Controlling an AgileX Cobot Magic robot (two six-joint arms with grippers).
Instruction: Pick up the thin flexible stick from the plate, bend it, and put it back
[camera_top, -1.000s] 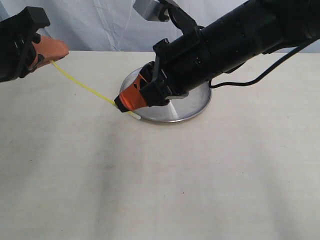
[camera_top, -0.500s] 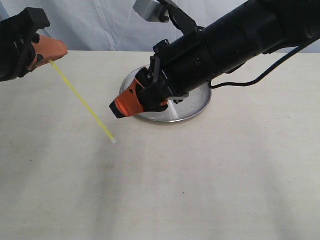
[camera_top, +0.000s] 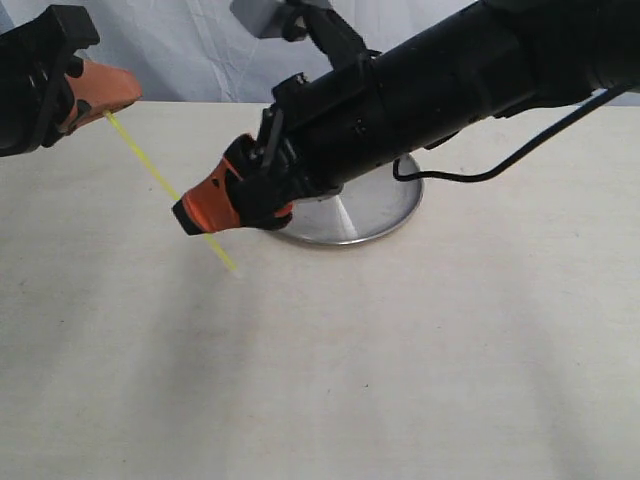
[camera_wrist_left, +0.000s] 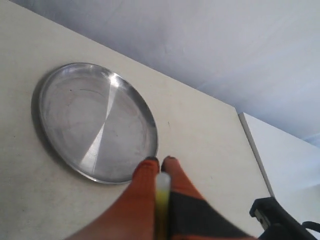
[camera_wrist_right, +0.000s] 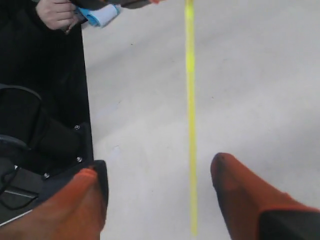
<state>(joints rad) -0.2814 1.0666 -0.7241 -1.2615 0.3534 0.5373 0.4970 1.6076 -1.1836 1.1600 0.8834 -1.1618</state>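
The thin yellow-green stick (camera_top: 170, 190) hangs straight over the table, slanting down from my left gripper (camera_top: 100, 95) at the upper left. The left wrist view shows that gripper (camera_wrist_left: 160, 161) shut on the stick (camera_wrist_left: 162, 192), its orange fingers (camera_wrist_left: 145, 185) pinching one end. My right gripper (camera_top: 198, 213) reaches across from the right, low over the stick's free half. In its wrist view the right gripper (camera_wrist_right: 157, 172) is open, and the stick (camera_wrist_right: 190, 125) runs between the fingers, nearer one finger (camera_wrist_right: 235, 190), touching neither. The steel plate (camera_top: 375, 205) lies behind the right arm with nothing on it (camera_wrist_left: 95, 117).
A black cable (camera_top: 470, 175) trails from the right arm over the table beside the plate. A person's hand (camera_wrist_right: 57, 12) with a blue object shows beyond the table edge, next to black equipment (camera_wrist_right: 40, 125). A white cloth (camera_top: 200, 50) backs the table.
The right gripper let go of the stick's end by the plate rim, opened, and moved left over the stick. The stick sprang straight and swung off the plate.
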